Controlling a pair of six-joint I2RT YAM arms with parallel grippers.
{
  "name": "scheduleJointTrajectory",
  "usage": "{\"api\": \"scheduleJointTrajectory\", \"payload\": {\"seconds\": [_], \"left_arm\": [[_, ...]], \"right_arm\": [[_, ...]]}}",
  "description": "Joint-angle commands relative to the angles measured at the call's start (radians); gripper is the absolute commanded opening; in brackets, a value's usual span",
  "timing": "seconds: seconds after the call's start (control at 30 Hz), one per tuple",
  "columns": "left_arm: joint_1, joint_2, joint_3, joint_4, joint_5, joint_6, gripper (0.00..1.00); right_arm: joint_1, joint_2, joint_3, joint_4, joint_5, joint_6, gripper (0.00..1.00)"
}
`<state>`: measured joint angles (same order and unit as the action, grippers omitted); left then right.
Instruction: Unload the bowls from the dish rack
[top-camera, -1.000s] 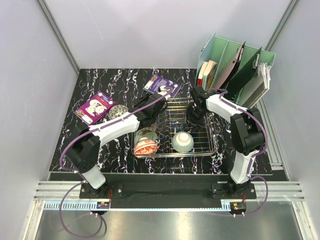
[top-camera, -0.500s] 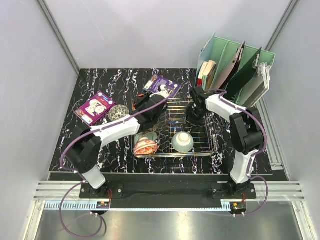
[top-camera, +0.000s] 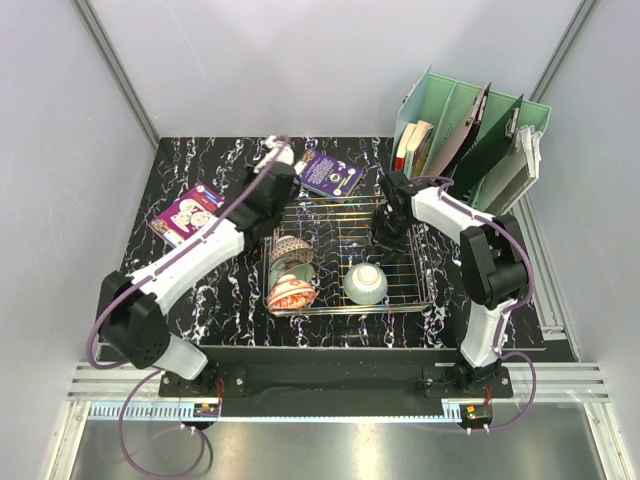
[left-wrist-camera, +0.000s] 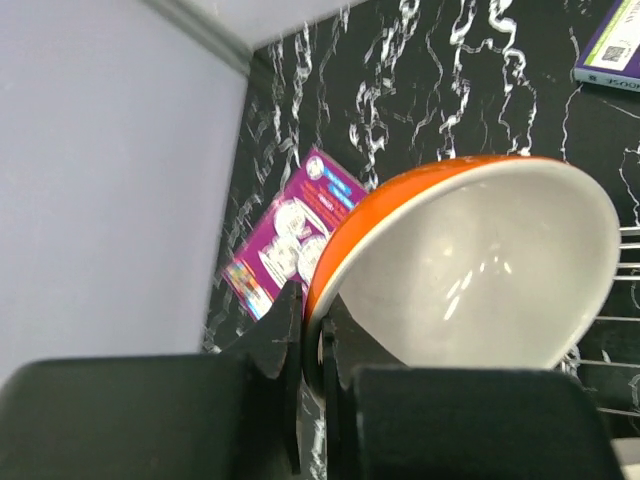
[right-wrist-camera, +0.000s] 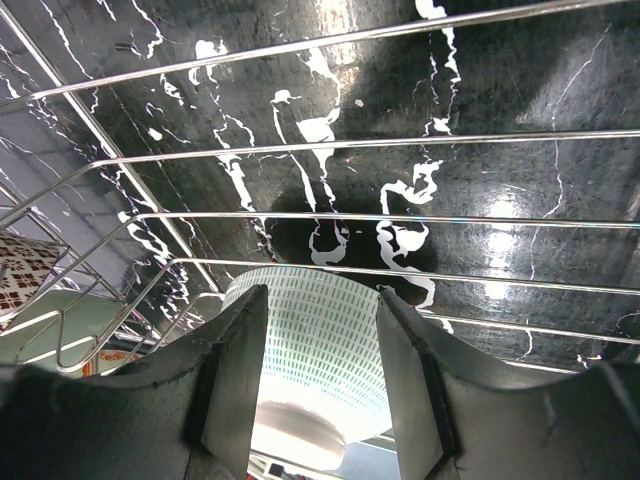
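Top external view: my left arm has risen out of the rack (top-camera: 350, 311) and swung toward its far-left corner. My left claw (left-wrist-camera: 310, 330) is clenched on the rim of the orange bowl (left-wrist-camera: 470, 270), held above the table near a purple booklet (left-wrist-camera: 285, 240). My right claw (right-wrist-camera: 320, 300) stays half-open over the rack's far side. The green bowl (top-camera: 365, 284) and the floral bowl (top-camera: 291, 292) remain in the rack.

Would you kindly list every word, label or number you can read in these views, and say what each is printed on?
Nothing can be read with certainty.
Purple package with dish pictures: print too small and blurred.
Purple booklet: white lettering and a code square, too blurred.
Books in the mint-green file organizer: spines too small.
Orange bowl: no marking shows.
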<state>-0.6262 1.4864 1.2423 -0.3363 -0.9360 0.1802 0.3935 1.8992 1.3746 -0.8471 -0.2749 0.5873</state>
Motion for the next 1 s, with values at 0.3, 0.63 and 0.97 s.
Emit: {"api": "scheduleJointTrajectory", "payload": {"seconds": [0.3,0.63,0.97], "left_arm": [[0.408,-0.078,0.008,-0.243,0.477,-0.493,0.00],[0.511,0.046,0.032,-0.288,0.686,-0.594,0.00],[0.548,0.106,0.022,-0.287,0.736,-0.622,0.00]], "right_arm": [[-0.007,0.012,0.041,-0.020,-0.009,-0.021,0.56],[-0.008,0.009,0.030,-0.024,0.003,-0.026,0.57],[-0.013,0.009,0.024,-0.027,0.011,-0.032,0.57]]}}
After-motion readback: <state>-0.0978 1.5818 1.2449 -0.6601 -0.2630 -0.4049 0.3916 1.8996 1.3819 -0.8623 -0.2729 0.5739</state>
